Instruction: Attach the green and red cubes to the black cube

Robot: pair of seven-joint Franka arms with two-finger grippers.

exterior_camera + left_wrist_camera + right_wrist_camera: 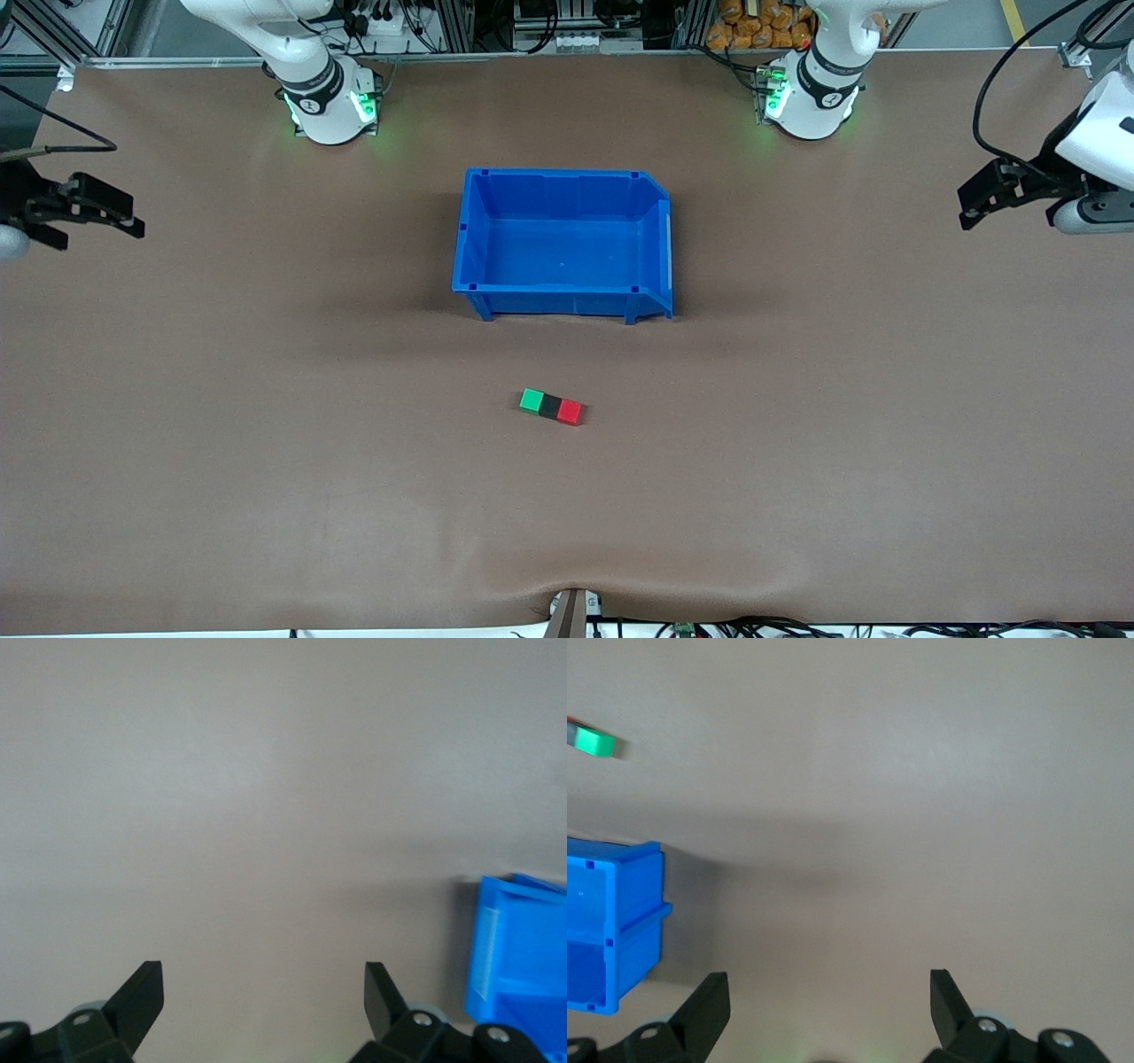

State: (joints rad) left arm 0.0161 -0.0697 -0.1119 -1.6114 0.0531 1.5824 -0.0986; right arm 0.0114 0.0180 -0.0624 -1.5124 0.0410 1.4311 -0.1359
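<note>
Green, black and red small plastic cubes are sitting joined in one row: green cube [532,400], black cube [551,407], red cube [570,412], nearer the front camera than the blue plastic bin [567,182]. You are seeing the row's long axis running between the arms' ends of the table, green toward the right arm's end. Right gripper [102,211] and left gripper [997,190] are waiting spread, holding nothing, at the table ends. Only the right wrist view is catching the row, cut off at the edge.
</note>
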